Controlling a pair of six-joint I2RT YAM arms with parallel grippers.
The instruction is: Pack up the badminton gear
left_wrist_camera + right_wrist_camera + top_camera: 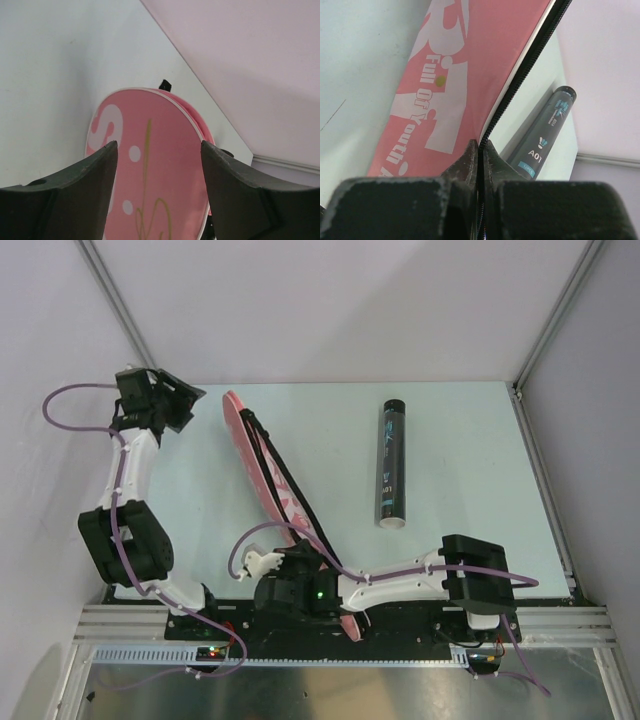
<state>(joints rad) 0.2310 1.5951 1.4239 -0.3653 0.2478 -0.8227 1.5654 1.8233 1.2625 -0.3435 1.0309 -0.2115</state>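
My right pincer point(481, 146) pinches the pink case point(455, 60) by its zipper, and my left pincer point(159, 147) hangs open beside its round end.

Seemingly one racket case point(265, 480), one black tube point(392, 462).

Racket case point(465, 85): white lettering "Full Of Youth" runs lengthwise on the pink side; the letters after it are cut off. Black tube point(546, 140): "A01" in white. Blue label under it and the print further up are too blurred to read.
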